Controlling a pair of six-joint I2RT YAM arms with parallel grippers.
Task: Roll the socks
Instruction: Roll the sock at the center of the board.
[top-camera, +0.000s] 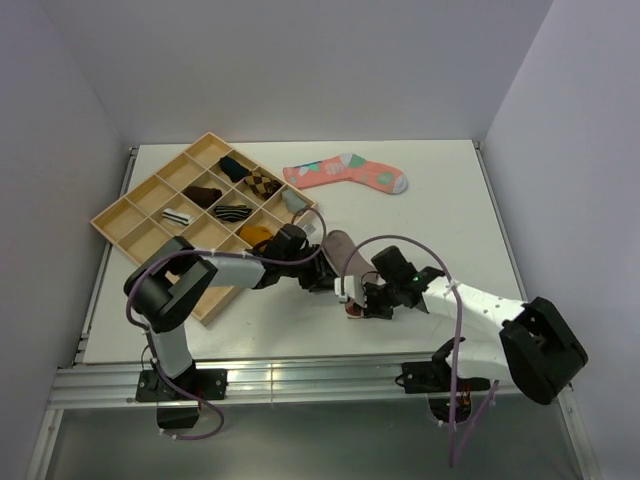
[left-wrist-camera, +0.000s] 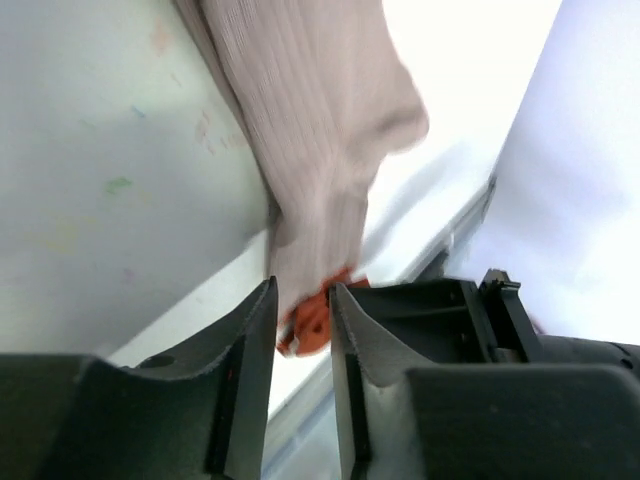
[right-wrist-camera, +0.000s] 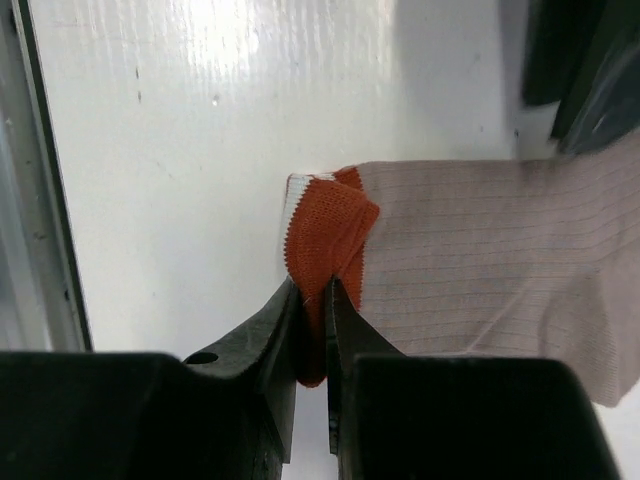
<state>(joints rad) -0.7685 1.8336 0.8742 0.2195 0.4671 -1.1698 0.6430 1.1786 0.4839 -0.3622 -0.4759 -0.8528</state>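
Observation:
The taupe-brown sock (top-camera: 340, 258) lies on the table between the two arms, its red cuff toward the front. My right gripper (top-camera: 362, 303) is shut on the folded red cuff (right-wrist-camera: 325, 235), and the sock body (right-wrist-camera: 480, 250) stretches away to the back left. My left gripper (left-wrist-camera: 302, 292) hovers at the sock's narrow part (left-wrist-camera: 320, 130), its jaws a small gap apart, with the cuff (left-wrist-camera: 312, 325) showing just beyond the tips. A small white striped piece (top-camera: 312, 226), perhaps part of the camera mount, shows by the left wrist.
A wooden divider tray (top-camera: 130, 210) with several rolled socks sits at the back left. A coral-pink sock (top-camera: 345, 173) with teal and white patches lies at the back centre. The table's front rail (top-camera: 300, 375) runs close below the grippers.

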